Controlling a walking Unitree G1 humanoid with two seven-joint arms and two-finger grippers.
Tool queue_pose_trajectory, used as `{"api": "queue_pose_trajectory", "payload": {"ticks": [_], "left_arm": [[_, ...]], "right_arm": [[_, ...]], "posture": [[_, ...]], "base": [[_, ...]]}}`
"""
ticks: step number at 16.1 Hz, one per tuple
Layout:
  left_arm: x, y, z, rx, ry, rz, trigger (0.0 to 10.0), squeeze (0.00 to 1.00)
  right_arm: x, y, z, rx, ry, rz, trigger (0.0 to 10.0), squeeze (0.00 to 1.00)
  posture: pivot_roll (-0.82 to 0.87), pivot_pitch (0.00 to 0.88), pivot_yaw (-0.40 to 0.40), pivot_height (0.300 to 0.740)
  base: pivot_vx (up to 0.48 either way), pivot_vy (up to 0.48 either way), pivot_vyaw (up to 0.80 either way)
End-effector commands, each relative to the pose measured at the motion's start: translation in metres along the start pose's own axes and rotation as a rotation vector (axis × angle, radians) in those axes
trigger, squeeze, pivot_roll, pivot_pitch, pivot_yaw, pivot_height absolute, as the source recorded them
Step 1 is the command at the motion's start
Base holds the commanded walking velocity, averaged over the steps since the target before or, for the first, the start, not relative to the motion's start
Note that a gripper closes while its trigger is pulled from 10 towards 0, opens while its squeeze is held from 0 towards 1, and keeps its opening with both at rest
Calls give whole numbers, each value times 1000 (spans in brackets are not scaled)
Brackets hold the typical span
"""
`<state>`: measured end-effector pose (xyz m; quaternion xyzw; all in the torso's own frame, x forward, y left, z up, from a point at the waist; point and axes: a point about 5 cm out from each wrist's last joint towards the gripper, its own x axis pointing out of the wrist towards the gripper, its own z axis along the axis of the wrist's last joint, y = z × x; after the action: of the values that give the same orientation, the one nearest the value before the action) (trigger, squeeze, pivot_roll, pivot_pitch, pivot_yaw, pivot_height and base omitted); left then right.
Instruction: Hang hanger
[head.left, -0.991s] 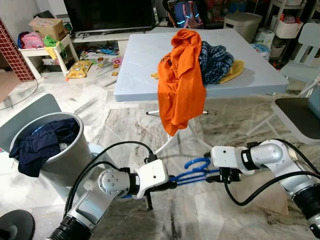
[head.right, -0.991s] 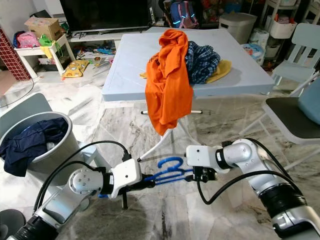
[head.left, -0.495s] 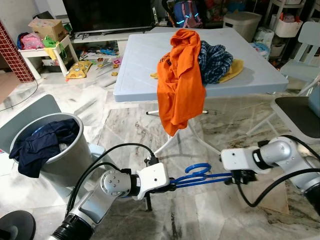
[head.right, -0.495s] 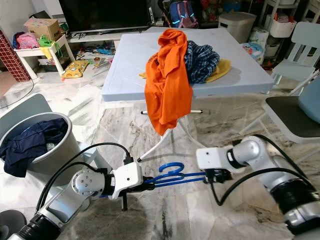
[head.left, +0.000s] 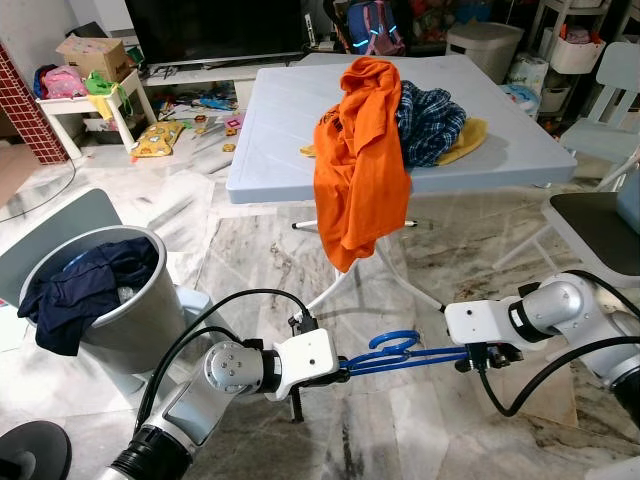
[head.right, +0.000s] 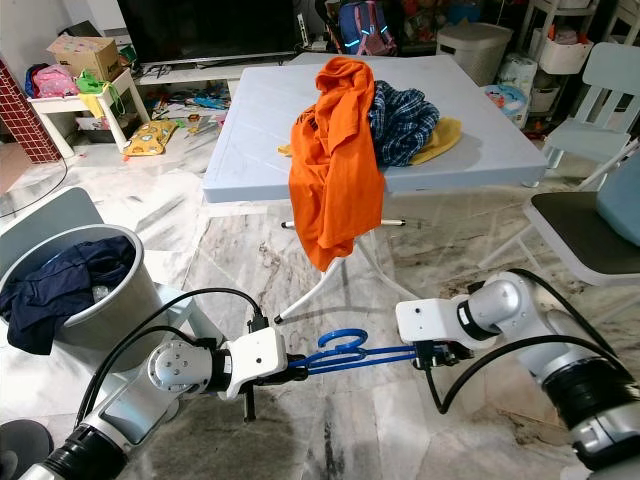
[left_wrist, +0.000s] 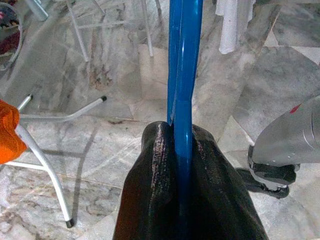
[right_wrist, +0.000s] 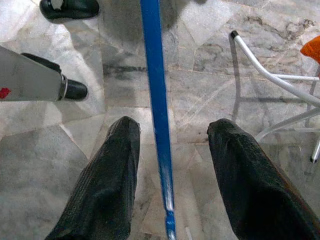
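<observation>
Here the left end effector (left_wrist: 182, 165) hides the hanger's (left_wrist: 184, 60) end.

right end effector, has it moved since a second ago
Yes. The right end effector has slid toward the robot's right along the blue hanger, away from the white table leg, and now sits open around the hanger's end.

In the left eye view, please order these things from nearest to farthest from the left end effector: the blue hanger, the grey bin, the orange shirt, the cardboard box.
1. Blue hanger, clamped in the left end effector.
2. Grey bin, on the robot's left.
3. Orange shirt, ahead, draped over the table edge.
4. Cardboard box, far left.
</observation>
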<state>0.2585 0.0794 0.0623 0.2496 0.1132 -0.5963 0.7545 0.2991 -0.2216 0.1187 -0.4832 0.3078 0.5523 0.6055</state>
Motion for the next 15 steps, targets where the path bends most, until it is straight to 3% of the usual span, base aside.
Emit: {"api": "queue_pose_trajectory", "payload": {"ticks": [1, 15], "left_arm": [[-1, 9, 6, 34, -8, 25, 10000, 0], [3, 11, 5, 50, -10, 35, 10000, 0]], "right_arm": [[2, 1, 5, -17, 0, 20, 0, 0], [8, 2, 7, 33, -21, -4, 0, 0]], "posture": [[-183, 0, 66, 740], [-190, 0, 64, 740]], "base": [[0, 0, 0], [0, 0, 0]]}}
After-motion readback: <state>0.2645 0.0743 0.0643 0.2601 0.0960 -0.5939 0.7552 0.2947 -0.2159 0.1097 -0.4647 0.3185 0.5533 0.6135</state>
